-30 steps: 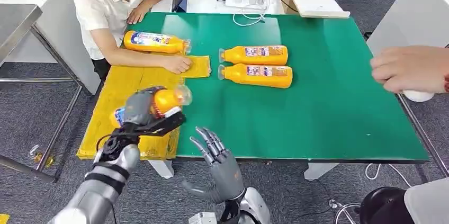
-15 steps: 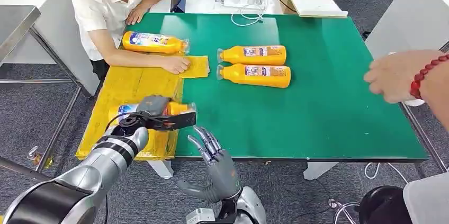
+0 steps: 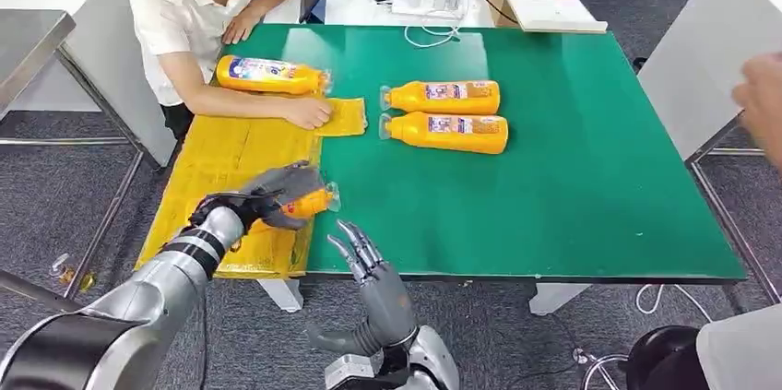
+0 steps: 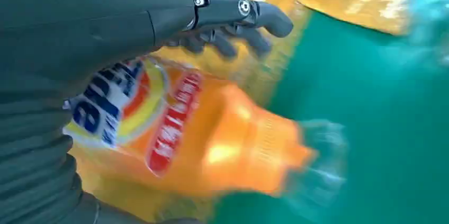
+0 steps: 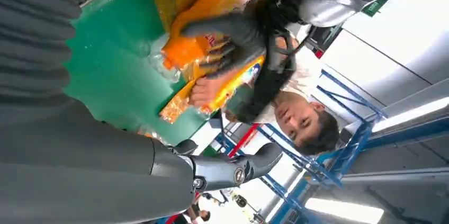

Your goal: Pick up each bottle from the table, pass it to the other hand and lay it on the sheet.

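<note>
Head view: left hand (image 3: 277, 195) fingers open over bottle (image 3: 309, 202).

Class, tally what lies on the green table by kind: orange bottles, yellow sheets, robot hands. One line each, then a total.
Orange bottles: 4, one under the left hand, one by the person's arm, two mid-table
Yellow sheets: 1
Robot hands: 2, left hand, right hand
Total: 7

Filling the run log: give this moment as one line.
left hand: open over bottle on yellow sheet | right hand: open | three bottles on table
</note>
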Available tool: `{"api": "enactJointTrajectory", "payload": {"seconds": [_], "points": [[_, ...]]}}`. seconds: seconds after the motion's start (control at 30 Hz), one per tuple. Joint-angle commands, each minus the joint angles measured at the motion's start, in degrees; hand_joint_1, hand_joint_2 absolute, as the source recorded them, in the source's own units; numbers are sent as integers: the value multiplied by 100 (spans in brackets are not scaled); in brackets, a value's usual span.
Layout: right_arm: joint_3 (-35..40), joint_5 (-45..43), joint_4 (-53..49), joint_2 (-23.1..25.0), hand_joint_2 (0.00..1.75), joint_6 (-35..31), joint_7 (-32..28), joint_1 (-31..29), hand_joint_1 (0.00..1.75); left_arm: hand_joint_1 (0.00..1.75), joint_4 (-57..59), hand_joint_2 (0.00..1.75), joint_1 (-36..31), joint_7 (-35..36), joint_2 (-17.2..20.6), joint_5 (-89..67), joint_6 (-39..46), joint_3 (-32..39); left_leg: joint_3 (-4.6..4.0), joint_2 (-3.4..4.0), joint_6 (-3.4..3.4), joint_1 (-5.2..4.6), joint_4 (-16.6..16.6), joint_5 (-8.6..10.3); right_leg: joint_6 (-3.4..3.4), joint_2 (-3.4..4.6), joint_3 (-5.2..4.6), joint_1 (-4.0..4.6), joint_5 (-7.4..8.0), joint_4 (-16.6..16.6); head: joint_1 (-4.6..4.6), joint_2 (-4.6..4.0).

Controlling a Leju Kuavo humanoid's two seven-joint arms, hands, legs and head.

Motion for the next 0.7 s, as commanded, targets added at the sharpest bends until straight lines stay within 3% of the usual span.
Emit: {"api": "enactJointTrajectory", "payload": {"seconds": [0.03,0.43,0.5,0.6,0.63,0.7], "points": [[682,-314,523,-206,0,-307,2,-362,0,0,-111,175,499,-568,-214,601,-175,795,26,22,-3,-3,-15,0,-6,16,20,-2,5,-14,-2,0],[682,-314,523,-206,0,-307,2,-362,0,0,-111,175,499,-568,-214,601,-175,795,19,6,-2,-3,-9,0,-7,4,17,-2,1,-8,-2,0],[658,-346,532,-209,0,-353,2,-333,0,0,-413,175,702,-974,-331,1340,-287,1121,23,9,-3,-3,-12,0,-8,6,21,-1,3,-13,0,0],[617,-334,489,-242,0,-413,2,-248,0,0,-1335,175,1246,-1479,-523,2453,-376,1449,24,5,-1,-5,-14,0,-6,2,23,-3,1,-15,-2,0],[530,-240,469,-261,0,-471,2,-170,0,0,-2567,175,1871,-1549,-627,3282,-214,1428,19,0,0,-6,-10,0,-4,-1,17,-5,0,-10,0,0],[377,-152,379,-278,0,-507,2,-64,0,0,-3872,175,2436,-1658,-631,3786,805,1179,18,8,0,-3,-12,-4,-6,5,15,-1,-1,-16,2,0]]}}
